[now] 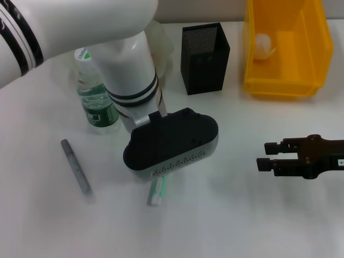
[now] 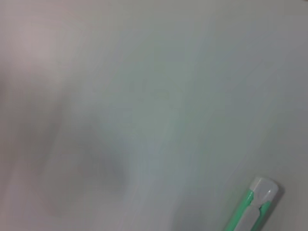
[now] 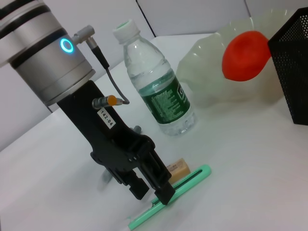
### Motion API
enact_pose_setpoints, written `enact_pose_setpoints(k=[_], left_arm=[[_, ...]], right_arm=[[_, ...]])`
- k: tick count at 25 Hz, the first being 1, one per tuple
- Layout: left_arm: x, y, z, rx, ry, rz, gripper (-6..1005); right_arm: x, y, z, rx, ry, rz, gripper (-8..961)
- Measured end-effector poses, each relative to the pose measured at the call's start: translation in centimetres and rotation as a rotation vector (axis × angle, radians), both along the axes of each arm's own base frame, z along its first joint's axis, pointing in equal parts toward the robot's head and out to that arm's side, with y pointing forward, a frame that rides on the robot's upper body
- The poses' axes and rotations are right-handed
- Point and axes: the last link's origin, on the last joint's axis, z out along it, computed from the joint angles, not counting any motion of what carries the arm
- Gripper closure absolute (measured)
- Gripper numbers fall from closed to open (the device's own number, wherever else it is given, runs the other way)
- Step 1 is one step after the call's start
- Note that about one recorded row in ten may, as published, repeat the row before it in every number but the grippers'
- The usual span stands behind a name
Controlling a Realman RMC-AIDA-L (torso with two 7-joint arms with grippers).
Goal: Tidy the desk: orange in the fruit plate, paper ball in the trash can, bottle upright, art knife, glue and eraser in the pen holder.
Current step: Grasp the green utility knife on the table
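Orange (image 3: 245,55) sits plated, paper ball (image 1: 264,46) binned, bottle (image 1: 97,97) upright; left claw (image 3: 153,191) straddles the green art knife (image 1: 156,192) at lower centre, fingers narrow; eraser (image 3: 176,169) and glue (image 1: 76,166) remain; right claw (image 1: 263,156) idles, slightly parted

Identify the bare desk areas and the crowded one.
Bare: between the pen holder and right hand, and the near edge below the green art knife. Crowded: around the left hand, bottle, eraser, grey stick.
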Motion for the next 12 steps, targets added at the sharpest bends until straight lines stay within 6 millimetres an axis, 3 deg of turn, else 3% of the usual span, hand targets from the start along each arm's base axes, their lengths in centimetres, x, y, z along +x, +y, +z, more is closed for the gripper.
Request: enact_pose_setpoints(k=[12], left_arm=[[-0.56,0.01,-0.27,-0.011,0.024,-0.001,457]], right_arm=[[-0.17,0.19,0.03,-0.003,-0.003,0.008,338]])
